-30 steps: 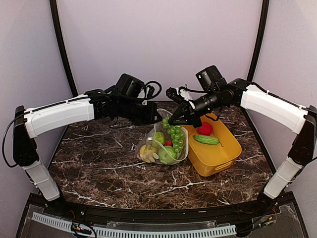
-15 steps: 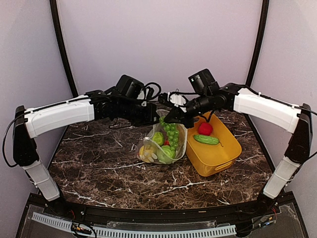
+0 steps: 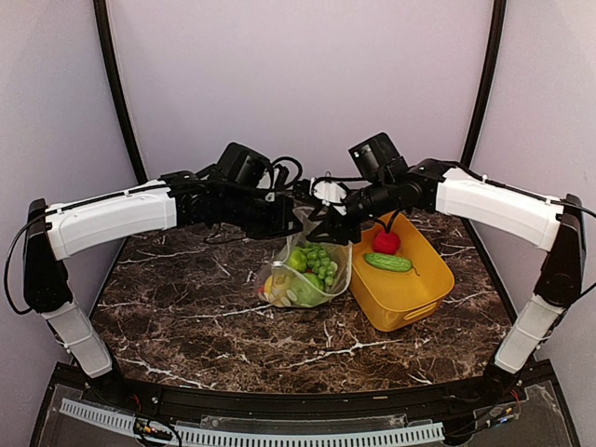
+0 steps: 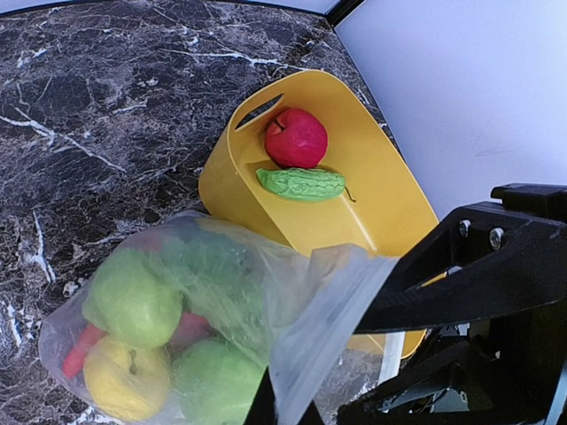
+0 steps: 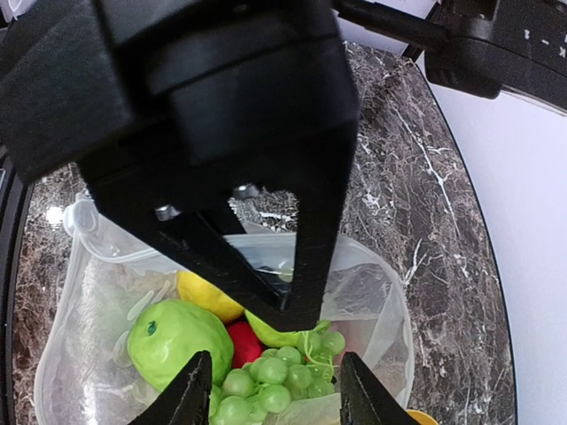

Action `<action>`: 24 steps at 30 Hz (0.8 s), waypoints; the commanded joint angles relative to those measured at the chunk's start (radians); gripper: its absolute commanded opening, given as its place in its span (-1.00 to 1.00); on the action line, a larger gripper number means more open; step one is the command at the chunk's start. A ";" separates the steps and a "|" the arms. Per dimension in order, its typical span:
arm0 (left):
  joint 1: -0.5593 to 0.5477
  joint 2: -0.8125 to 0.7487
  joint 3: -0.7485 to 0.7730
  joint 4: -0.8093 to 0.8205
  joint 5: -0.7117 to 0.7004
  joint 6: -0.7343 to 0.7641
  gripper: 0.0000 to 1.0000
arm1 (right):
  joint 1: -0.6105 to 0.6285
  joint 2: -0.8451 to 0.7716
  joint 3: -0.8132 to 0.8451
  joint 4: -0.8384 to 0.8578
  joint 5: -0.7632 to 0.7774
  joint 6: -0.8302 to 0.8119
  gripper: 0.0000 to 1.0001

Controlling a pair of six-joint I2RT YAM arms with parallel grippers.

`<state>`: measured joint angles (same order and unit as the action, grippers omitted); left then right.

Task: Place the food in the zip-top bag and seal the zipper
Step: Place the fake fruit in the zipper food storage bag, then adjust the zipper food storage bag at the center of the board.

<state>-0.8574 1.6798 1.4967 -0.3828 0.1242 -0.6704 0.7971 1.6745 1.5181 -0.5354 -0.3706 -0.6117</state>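
The clear zip-top bag (image 3: 300, 282) hangs open at mid-table, and my left gripper (image 3: 290, 220) is shut on its upper rim. In the left wrist view the pale zipper (image 4: 324, 331) strip runs up from the pinched left gripper (image 4: 288, 413). Inside lie a green apple (image 5: 175, 341), a yellow lemon (image 5: 207, 296), a red piece and green grapes (image 5: 266, 379). My right gripper (image 5: 276, 391) stands open just above the grapes, over the bag's mouth, touching nothing. A red tomato-like piece (image 3: 386, 241) and a cucumber (image 3: 387, 262) lie in the yellow basket.
The yellow basket (image 3: 414, 293) stands right of the bag, its near wall against the bag's side. Both arms meet above the bag's mouth, fingers close together. Dark marble table (image 3: 186, 289) spreads around; purple walls stand behind.
My right gripper moved left over the bag's mouth and opened. The grapes it carried dropped into the bag. The left gripper kept its hold on the rim.
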 commanded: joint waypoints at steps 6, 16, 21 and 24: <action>0.009 -0.051 -0.023 0.019 0.016 -0.002 -0.99 | 0.007 -0.082 0.057 -0.218 -0.175 -0.035 -0.06; 0.011 -0.053 -0.023 0.019 0.016 0.005 -0.99 | 0.084 -0.146 -0.120 -0.383 -0.072 -0.198 -0.14; 0.012 -0.052 -0.022 0.013 0.020 0.009 -0.99 | 0.142 -0.135 -0.176 -0.378 0.018 -0.206 -0.04; 0.012 -0.048 -0.021 0.007 0.025 0.011 -0.99 | 0.157 -0.121 -0.180 -0.363 0.045 -0.204 -0.03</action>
<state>-0.8505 1.6787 1.4876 -0.3721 0.1390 -0.6697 0.9321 1.5383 1.3460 -0.9028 -0.3954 -0.8005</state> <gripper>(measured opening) 0.010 0.485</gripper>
